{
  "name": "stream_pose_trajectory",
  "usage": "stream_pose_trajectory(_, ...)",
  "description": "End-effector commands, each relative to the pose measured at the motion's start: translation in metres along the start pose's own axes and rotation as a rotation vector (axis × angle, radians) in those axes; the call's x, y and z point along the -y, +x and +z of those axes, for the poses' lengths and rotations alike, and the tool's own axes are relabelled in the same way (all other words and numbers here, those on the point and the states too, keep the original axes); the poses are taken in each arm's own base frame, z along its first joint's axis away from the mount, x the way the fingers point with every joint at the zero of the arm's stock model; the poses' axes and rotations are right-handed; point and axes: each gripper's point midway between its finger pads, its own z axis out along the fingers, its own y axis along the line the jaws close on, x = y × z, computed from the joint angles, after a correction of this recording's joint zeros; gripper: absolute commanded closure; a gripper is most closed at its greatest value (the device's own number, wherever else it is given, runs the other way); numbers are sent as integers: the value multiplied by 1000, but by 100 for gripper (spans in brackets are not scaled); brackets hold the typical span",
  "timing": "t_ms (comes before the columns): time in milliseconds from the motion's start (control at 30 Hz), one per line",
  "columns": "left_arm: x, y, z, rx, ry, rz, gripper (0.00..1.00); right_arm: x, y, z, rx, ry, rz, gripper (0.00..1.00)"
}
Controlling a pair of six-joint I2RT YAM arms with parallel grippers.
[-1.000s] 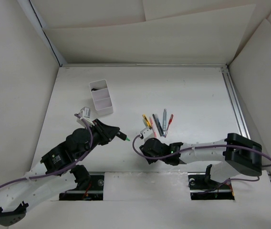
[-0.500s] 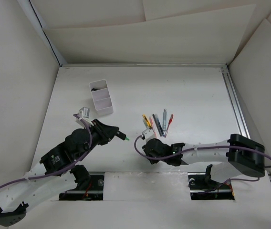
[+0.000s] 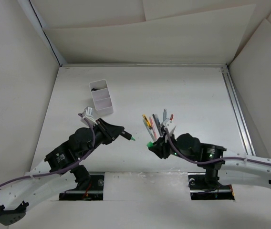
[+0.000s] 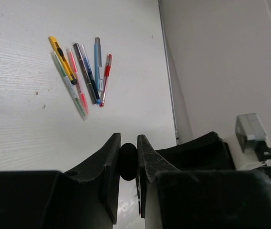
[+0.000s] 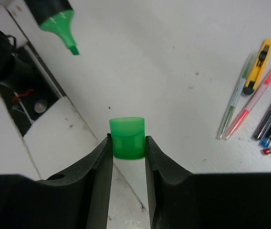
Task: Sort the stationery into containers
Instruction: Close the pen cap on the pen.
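My left gripper is shut on a black highlighter whose uncapped green tip points right; the tip also shows in the right wrist view. My right gripper is shut on a green cap, held above the table a short way right of that tip. Several thin pens lie fanned on the table behind my right gripper, among them a yellow one and a red one. The white three-compartment box stands at the back left with something dark in its far compartment.
White walls close in the table on three sides. A metal rail runs along the right edge. The arm bases and mounting plates sit at the near edge.
My right gripper has lifted and turned, now holding the green cap up facing the highlighter tip. My left gripper has moved slightly right with the highlighter.
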Motion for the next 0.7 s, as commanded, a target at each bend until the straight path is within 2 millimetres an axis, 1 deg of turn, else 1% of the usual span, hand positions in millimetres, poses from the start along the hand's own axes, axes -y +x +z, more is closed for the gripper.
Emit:
stream_pose_trajectory(0, 21, -3, 3, 7, 77, -78, 100, -13, -27, -21, 104, -86, -43, 77)
stream_pose_trajectory(33, 29, -6, 1, 11, 106, -87, 100, -15, -36, -29, 139, -109, -55, 77)
stream_pose_trajectory(100, 40, -6, -1, -1, 151, -96, 100, -22, -44, -37, 164, -148, -73, 77)
stream_pose_trajectory(133, 45, -7, -2, -2, 172, -100, 100, -21, -46, -39, 173, -150, -85, 77)
stream_pose_trajectory(167, 55, -8, -4, -7, 214, -109, 100, -26, -46, -41, 174, -177, -86, 76)
stream_pose_trajectory(200, 55, -6, -4, -14, 222, -109, 100, -27, -51, -43, 185, -180, -94, 76)
stream_pose_trajectory(233, 58, -6, -5, -17, 235, -111, 100, -29, -50, -43, 182, -191, -96, 76)
stream_pose_trajectory(267, 62, -5, -4, -22, 249, -112, 100, -30, -54, -45, 190, -194, -94, 76)
stream_pose_trajectory(300, 61, -1, -1, -36, 242, -108, 100, -31, -54, -45, 189, -202, -106, 76)
stream_pose_trajectory(333, 64, -1, -2, -43, 260, -100, 100, -33, -58, -47, 197, -205, -104, 76)
stream_pose_trajectory(400, 64, 4, 2, -59, 255, -96, 100, -34, -55, -45, 184, -213, -108, 76)
stream_pose_trajectory(433, 67, 2, 2, -53, 266, -90, 100, -35, -59, -46, 192, -216, -106, 76)
stream_pose_trajectory(467, 64, 6, 3, -67, 262, -86, 100, -35, -57, -44, 183, -212, -117, 76)
stream_pose_trajectory(500, 65, 7, 5, -65, 264, -87, 100, -36, -61, -45, 193, -215, -115, 76)
stream_pose_trajectory(567, 64, 13, 8, -88, 272, -74, 100, -37, -65, -45, 198, -215, -125, 76)
stream_pose_trajectory(633, 65, 15, 10, -92, 285, -75, 100, -40, -68, -47, 204, -226, -125, 76)
stream_pose_trajectory(667, 63, 18, 12, -93, 282, -74, 100, -39, -66, -44, 195, -222, -136, 76)
